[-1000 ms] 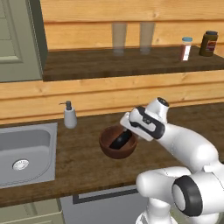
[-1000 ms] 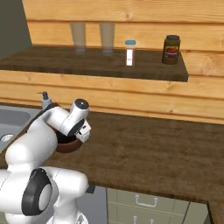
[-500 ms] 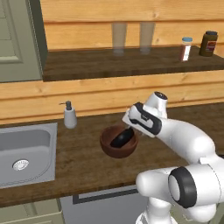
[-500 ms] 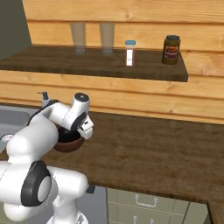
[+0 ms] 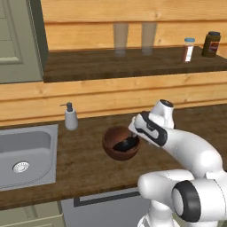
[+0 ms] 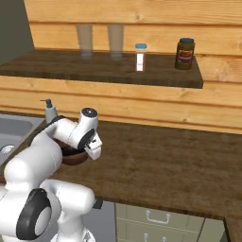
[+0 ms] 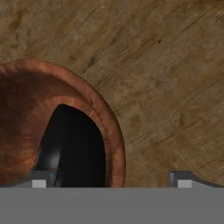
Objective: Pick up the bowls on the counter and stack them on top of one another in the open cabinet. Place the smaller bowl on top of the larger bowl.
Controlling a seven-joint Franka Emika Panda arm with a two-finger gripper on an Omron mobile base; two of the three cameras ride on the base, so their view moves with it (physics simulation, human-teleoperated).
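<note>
The larger bowl [image 5: 116, 150], reddish-brown, stands on the counter [image 5: 84, 170] with the smaller black bowl [image 5: 125, 143] lying inside it. My gripper [image 5: 134, 134] hangs just over the brown bowl's right rim, open and holding nothing. In the hand view the gripper [image 7: 111, 179] straddles that rim [image 7: 114, 144]. One fingertip [image 7: 41, 177] is over the black bowl [image 7: 74, 144] and the other is over bare counter [image 7: 175, 87]. From the right, the arm hides most of the brown bowl [image 6: 72, 157]. The open cabinet [image 5: 133, 64] is above and behind.
On the cabinet shelf [image 6: 104, 71] stand two drinking glasses [image 5: 120, 39], a small blue-capped bottle [image 5: 188, 49] and a dark jar [image 5: 212, 44]. A soap dispenser [image 5: 70, 117] and the steel sink [image 5: 26, 153] are to the left. A grey-green door [image 5: 17, 40] is at upper left.
The hand has shifted slightly and settled lower over the brown bowl's rim. The black bowl has shifted inside the brown one and the jaws stay wide.
</note>
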